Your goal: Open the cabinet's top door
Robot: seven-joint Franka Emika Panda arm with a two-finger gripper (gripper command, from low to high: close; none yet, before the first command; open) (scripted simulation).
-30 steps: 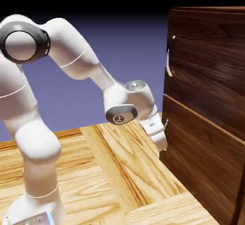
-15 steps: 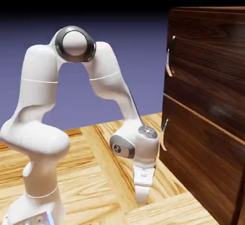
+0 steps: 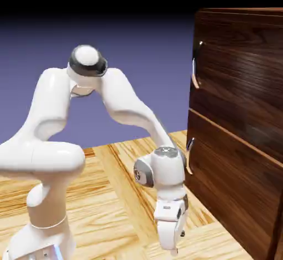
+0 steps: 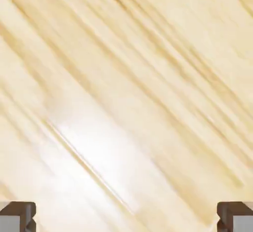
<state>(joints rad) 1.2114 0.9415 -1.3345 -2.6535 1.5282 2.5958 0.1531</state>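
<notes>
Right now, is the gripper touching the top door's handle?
Apart. The exterior view shows the gripper low over the table, well below the handle, with backdrop visible between.

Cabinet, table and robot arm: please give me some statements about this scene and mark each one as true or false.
1. The end effector is open, with only tabletop between its fingertips. True.
2. The top door is wide open. False: it is closed.
3. The end effector points down toward the table. True.
4. The end effector grips the upper handle. False: it is low over the table, away from that handle.
5. The cabinet has a light, pale finish. False: it is dark brown wood.
6. The lower door has its own handle. True.
</notes>
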